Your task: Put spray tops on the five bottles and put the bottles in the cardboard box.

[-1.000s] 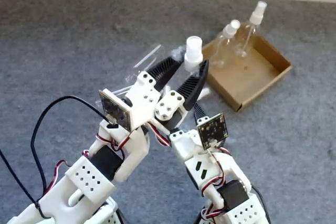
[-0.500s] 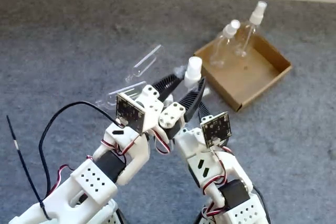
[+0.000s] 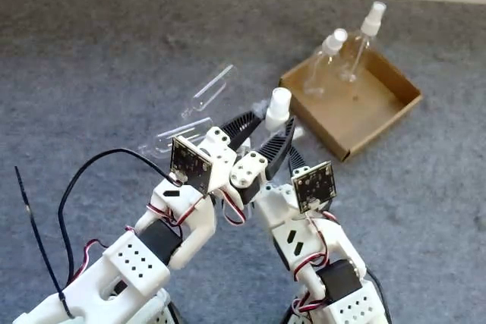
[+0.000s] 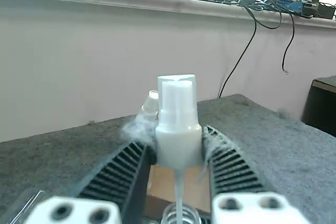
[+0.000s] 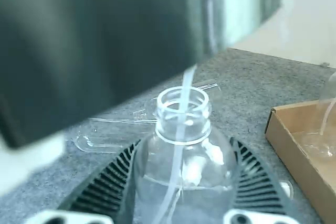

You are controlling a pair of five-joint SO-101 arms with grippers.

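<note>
My left gripper (image 3: 274, 121) is shut on a white spray top (image 3: 279, 105), which stands upright between the black fingers (image 4: 125, 167) in the left wrist view (image 4: 177, 124). Its thin tube hangs down into the open neck of a clear bottle (image 5: 181, 156). My right gripper (image 5: 182, 148) is shut on that bottle just below, holding it upright. The cardboard box (image 3: 357, 115) lies to the right of both grippers. Two bottles (image 3: 324, 62) with spray tops on stand in the box, leaning on its far wall.
Two clear bottles without tops lie on the grey carpet to the left, one farther (image 3: 209, 89) and one nearer (image 3: 171, 136) to the arms. A black cable (image 3: 72, 187) loops beside the left arm. A pale wall bounds the carpet's far edge.
The left gripper has carried the spray top down and back toward the arms. Its tube now runs into the neck of the bottle in the right gripper.
</note>
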